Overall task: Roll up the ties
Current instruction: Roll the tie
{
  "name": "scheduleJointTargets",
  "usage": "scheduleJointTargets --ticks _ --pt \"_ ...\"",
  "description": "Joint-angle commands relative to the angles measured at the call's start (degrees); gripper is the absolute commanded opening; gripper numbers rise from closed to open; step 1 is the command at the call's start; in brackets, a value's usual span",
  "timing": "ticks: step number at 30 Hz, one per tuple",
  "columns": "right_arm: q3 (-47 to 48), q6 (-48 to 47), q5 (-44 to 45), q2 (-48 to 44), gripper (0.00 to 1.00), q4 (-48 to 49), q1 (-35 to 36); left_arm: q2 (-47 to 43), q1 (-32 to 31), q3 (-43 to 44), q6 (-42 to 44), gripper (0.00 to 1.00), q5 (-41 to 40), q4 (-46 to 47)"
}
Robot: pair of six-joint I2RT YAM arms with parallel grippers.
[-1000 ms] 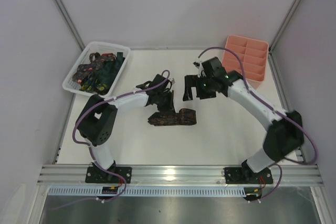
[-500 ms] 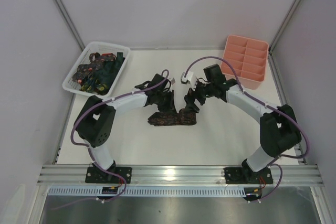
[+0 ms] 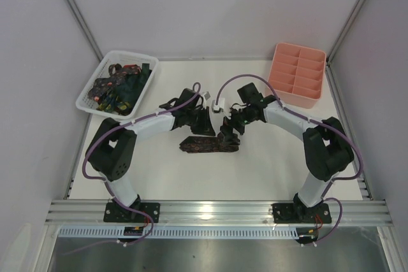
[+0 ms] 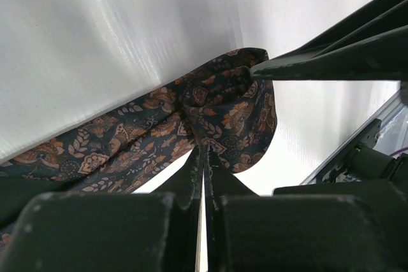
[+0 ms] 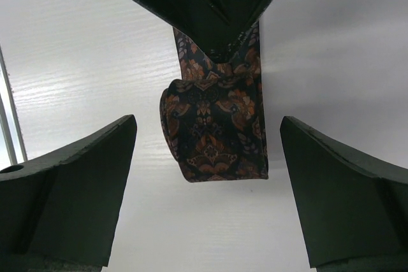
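A dark tie (image 3: pixel 205 145) with an orange-brown pattern lies bunched on the white table at the centre. My left gripper (image 3: pixel 203 127) stands over its middle, shut on nothing just above the fabric (image 4: pixel 210 109); the jaws meet over the cloth in the left wrist view (image 4: pixel 204 155). My right gripper (image 3: pixel 229 129) is open, at the tie's right end. In the right wrist view (image 5: pixel 207 125) its fingers (image 5: pixel 76 183) stand wide on either side of the tie's folded end (image 5: pixel 215 133), apart from it. Other dark green ties (image 3: pixel 120 89) lie in the basket.
A white lattice basket (image 3: pixel 86 97) stands at the far left. A pink compartment tray (image 3: pixel 298 76) stands at the far right. White walls close in the table on three sides. The right gripper's finger (image 4: pixel 331 62) shows close by in the left wrist view.
My right gripper has come down and to the left, from above the table to the tie's right end beside my left gripper. The left gripper has stayed over the tie.
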Motion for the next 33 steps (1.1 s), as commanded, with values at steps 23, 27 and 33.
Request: scheduleJointTargets --ticks 23,27,33 --pt "-3.1 -5.2 13.0 4.9 1.00 6.6 6.4 -5.8 4.0 -6.7 0.1 0.00 1.5 3.8" --pt "-3.2 -5.2 15.7 5.7 1.00 6.2 7.7 -7.3 4.4 -8.7 -0.8 0.01 1.2 5.1" --pt "-4.3 -4.9 20.5 7.2 0.96 7.2 9.7 -9.2 5.2 -10.3 -0.4 0.01 0.8 4.8"
